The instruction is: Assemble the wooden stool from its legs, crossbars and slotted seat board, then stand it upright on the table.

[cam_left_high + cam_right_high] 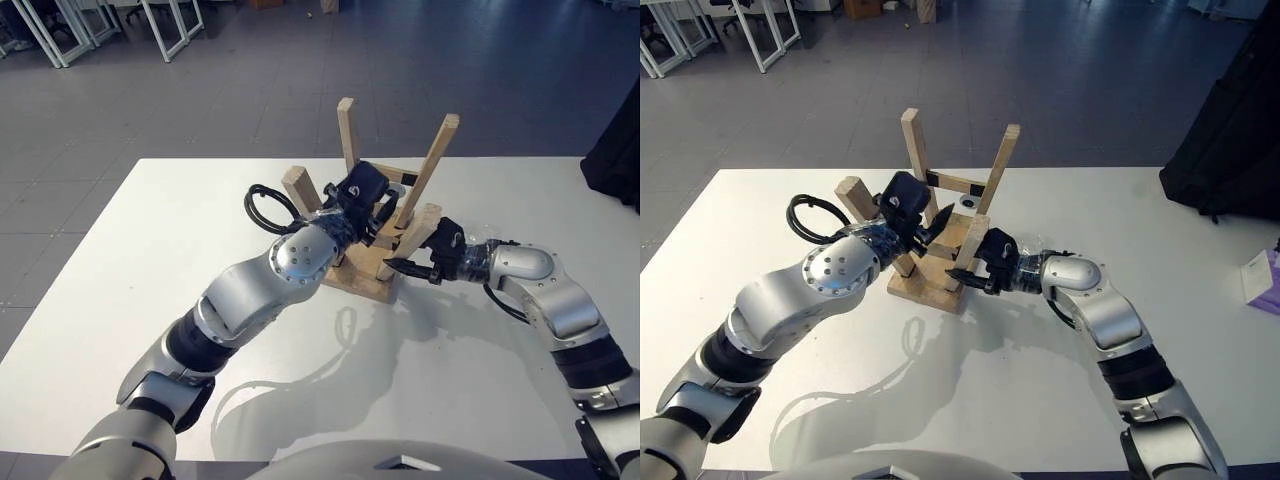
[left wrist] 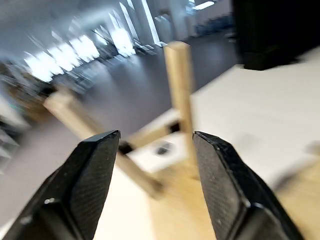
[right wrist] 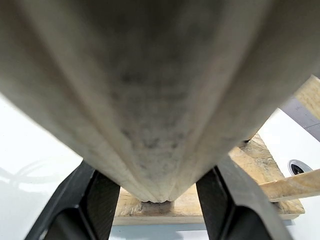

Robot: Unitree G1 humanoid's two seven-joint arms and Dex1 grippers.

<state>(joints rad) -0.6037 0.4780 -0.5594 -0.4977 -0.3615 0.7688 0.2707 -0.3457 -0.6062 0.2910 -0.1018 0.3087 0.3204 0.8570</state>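
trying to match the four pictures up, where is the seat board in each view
Left eye view: seat board flat on the white table, centre, between the arms.
Right eye view: seat board just left of centre, same spot.
Left wrist view: tan surface beyond the open left gripper.
Right wrist view: under the leg clamped in the right gripper.
Shared landmark: the white table beneath it.

Left gripper (image 2: 156, 135) spread, right gripper (image 1: 962, 272) clamped

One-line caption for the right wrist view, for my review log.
Right gripper closed on a wooden leg whose end meets the seat board on the white table.
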